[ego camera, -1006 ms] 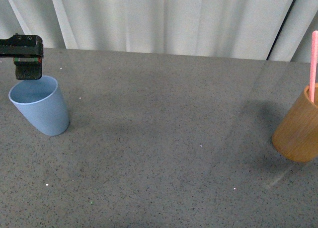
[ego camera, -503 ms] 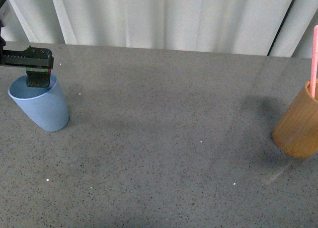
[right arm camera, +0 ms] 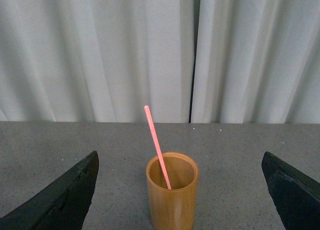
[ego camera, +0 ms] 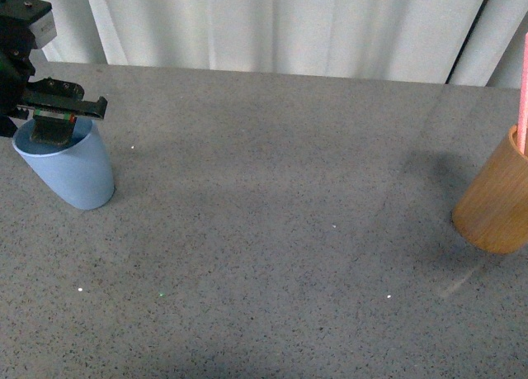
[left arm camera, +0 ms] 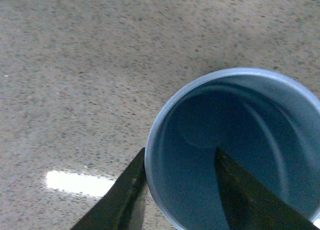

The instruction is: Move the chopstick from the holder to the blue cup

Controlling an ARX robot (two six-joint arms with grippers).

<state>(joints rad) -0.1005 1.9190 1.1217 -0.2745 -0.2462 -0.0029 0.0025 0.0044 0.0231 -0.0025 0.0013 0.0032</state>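
Observation:
The blue cup (ego camera: 76, 179) stands at the table's left. My left gripper (ego camera: 54, 128) is open and straddles its left rim. In the left wrist view one finger (left arm camera: 125, 195) is outside the blue cup (left arm camera: 250, 109) and the other finger (left arm camera: 245, 200) is inside it, with the wall between them. The orange-brown holder (ego camera: 493, 204) stands at the far right with one pink chopstick (ego camera: 522, 90) upright in it. My right gripper (right arm camera: 179, 155) is open wide and faces the holder (right arm camera: 171, 205) from a distance. The chopstick (right arm camera: 156, 142) leans in it, and nothing is between the fingers.
The grey speckled table (ego camera: 272, 230) stretches between the cup and the holder. White curtains (ego camera: 272, 24) hang behind its far edge. The holder sits close to the front view's right border.
My left gripper has come down and slightly right from above the blue cup onto its rim, with one finger now inside the mouth. The holder and chopstick stay put.

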